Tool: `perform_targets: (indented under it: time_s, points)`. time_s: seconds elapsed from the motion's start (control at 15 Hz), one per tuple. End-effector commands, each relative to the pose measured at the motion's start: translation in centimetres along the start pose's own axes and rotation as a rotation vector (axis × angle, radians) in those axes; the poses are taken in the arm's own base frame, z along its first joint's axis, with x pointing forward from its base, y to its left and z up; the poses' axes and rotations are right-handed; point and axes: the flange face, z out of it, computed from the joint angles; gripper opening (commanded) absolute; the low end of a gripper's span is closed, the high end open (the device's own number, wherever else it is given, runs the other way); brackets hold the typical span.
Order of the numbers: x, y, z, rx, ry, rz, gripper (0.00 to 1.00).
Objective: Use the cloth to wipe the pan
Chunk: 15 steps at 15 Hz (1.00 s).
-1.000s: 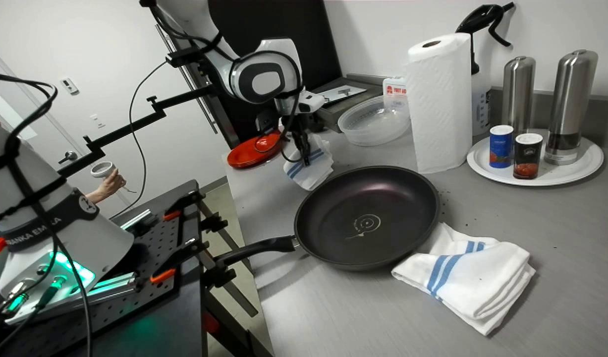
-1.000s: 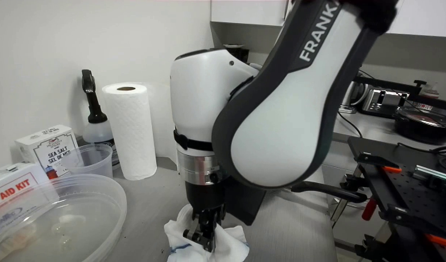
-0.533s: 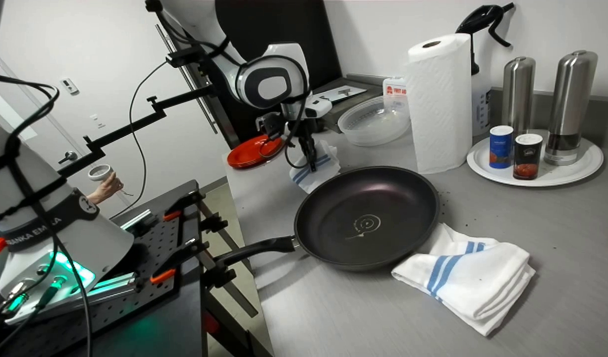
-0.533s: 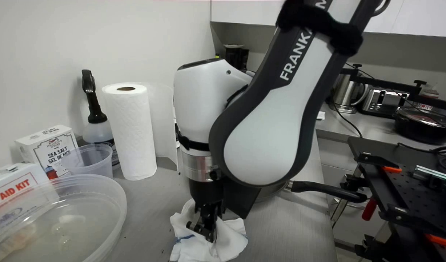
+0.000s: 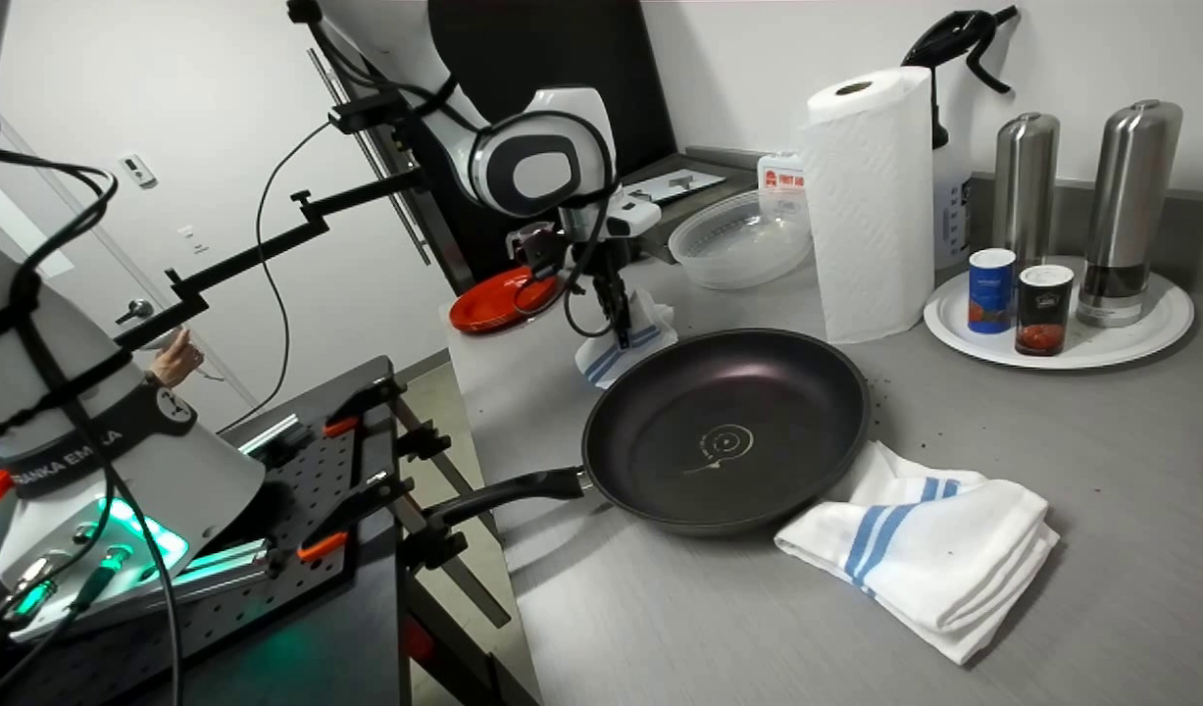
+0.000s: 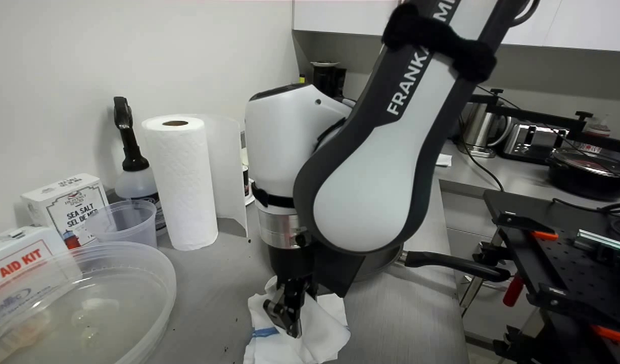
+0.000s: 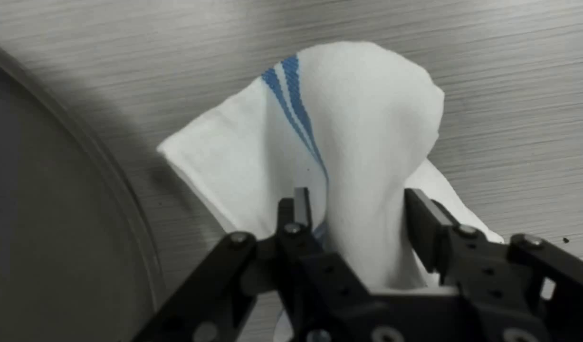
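Note:
The cloth (image 7: 367,104), white with a blue stripe, lies bunched on the counter beside the pan (image 7: 58,213). My gripper (image 7: 355,191) points down over it, jaws apart. A raised fold of cloth stands between the fingers, apart from the left finger and at or near the right one. In an exterior view the black pan (image 5: 728,431) sits flat and bare, with the cloth (image 5: 606,368) and gripper (image 5: 623,341) just beyond its rim. In an exterior view the arm hides most of the pan; its handle (image 6: 451,264) sticks out to the right.
A larger folded white towel (image 5: 934,559) touches the pan's near rim. Behind stand a paper towel roll (image 5: 868,216) and a white plate (image 5: 1140,338) with shakers and steel mills. A clear plastic bowl (image 5: 733,255) and red plates (image 5: 493,302) are farther back, near the counter edge.
The gripper moved a short way toward the pan and the cloth came along with it. In the last half second the jaws have parted, leaving the fold of cloth loose between them.

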Motion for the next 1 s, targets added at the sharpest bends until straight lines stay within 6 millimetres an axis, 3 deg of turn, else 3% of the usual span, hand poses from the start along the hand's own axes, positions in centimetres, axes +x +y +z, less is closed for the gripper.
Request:
perform_targets:
  time_s: [0.0, 0.13, 0.2, 0.4, 0.47, 0.67, 0.93]
  points:
    - [-0.8, 0.5, -2.5, -0.01, -0.016, -0.016, 0.84]
    - [-1.0, 0.5, -3.4, -0.009, -0.025, -0.017, 0.98]
    - [-1.3, 0.5, -4.1, -0.005, -0.03, -0.017, 1.0]
    - [-2.4, 0.3, -5.9, 0.012, -0.043, -0.027, 1.0]
    - [-1.0, 0.1, -4.3, 0.006, -0.026, -0.008, 1.0]
    - [-1.7, 0.1, -5.4, 0.011, -0.031, -0.012, 1.0]
    - [-2.0, 0.2, -5.4, 0.01, -0.035, -0.011, 1.0]
